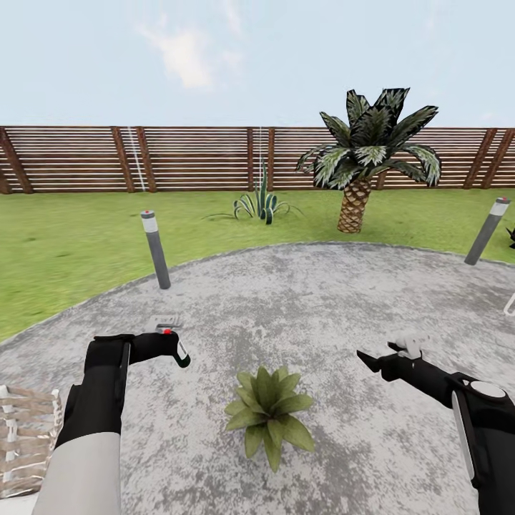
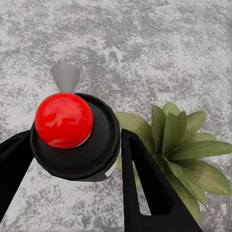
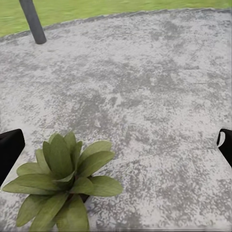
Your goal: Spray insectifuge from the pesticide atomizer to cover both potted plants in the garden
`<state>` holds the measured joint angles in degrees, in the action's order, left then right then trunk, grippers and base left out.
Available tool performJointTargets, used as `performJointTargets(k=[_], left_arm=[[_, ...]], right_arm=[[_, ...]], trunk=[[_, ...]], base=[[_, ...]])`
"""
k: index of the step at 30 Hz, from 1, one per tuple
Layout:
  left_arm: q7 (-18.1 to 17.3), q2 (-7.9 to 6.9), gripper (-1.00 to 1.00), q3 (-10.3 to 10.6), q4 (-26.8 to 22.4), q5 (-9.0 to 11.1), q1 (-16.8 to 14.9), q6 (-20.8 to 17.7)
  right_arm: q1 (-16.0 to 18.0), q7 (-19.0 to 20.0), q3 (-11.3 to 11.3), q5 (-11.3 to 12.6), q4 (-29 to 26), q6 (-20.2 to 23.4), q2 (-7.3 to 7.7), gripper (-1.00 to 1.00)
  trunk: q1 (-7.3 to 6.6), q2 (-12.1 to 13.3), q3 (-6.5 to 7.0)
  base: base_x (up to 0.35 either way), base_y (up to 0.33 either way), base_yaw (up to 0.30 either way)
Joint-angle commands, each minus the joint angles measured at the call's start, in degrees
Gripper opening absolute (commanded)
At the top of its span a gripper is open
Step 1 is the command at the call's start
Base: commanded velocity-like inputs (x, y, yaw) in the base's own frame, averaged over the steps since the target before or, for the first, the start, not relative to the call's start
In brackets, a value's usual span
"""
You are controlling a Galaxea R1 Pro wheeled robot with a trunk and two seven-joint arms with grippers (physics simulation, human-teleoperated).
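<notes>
My left gripper (image 1: 170, 343) is shut on the pesticide atomizer (image 1: 166, 333), a dark bottle with a red button top (image 2: 64, 120), held upright above the grey paving. Its black fingers (image 2: 145, 188) clamp the bottle's body (image 2: 99, 150) from both sides. One potted plant (image 1: 270, 413), a low rosette of broad green leaves, stands on the paving between my two arms, just right of the atomizer. It shows beside the bottle as the leaves (image 2: 181, 145). My right gripper (image 1: 390, 355) hovers open to the plant's right, its fingers (image 3: 8, 150) wide apart with nothing between them. The other potted plant is out of view.
Two grey bollards (image 1: 156, 249) (image 1: 488, 230) stand at the paving's edge. Beyond on the lawn are a striped agave (image 1: 261, 204), a palm (image 1: 365, 161) and the brown slat fence (image 1: 179, 157). A wicker object (image 1: 25, 436) sits at my lower left.
</notes>
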<state>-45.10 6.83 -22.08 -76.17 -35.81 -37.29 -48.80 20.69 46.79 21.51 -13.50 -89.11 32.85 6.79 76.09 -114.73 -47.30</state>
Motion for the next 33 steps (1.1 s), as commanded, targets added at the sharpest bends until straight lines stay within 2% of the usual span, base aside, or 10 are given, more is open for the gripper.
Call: performJointTargets(k=[1,8,17,33], left_arm=[[-0.6,0.06,-1.0,-0.2,-0.1,-0.5,-0.1,-0.2],[-0.7,0.09,-1.0,-0.1,0.2,-0.5,-0.1,-0.1],[-0.7,0.11,-1.0,-0.1,0.3,-0.5,-0.1,0.0],[-0.7,0.11,-1.0,0.0,0.2,-0.5,-0.1,-0.1]], right_arm=[[0.1,0.5,0.1,-0.5,-0.1,0.6,0.01,1.0],[0.1,0.5,2.1,-0.6,-0.1,2.5,0.06,1.0],[0.1,0.5,2.4,-0.6,-0.1,2.7,0.06,1.0],[0.1,0.5,2.5,-0.6,-0.1,2.8,0.06,1.0]], trunk=[[-0.01,0.0,-0.06],[-0.01,0.0,-0.06],[-0.01,0.0,-0.05],[-0.01,0.0,0.54]], base=[[0.023,0.0,0.0],[0.219,0.0,0.0],[0.275,0.0,-0.002],[0.045,0.0,-0.11]])
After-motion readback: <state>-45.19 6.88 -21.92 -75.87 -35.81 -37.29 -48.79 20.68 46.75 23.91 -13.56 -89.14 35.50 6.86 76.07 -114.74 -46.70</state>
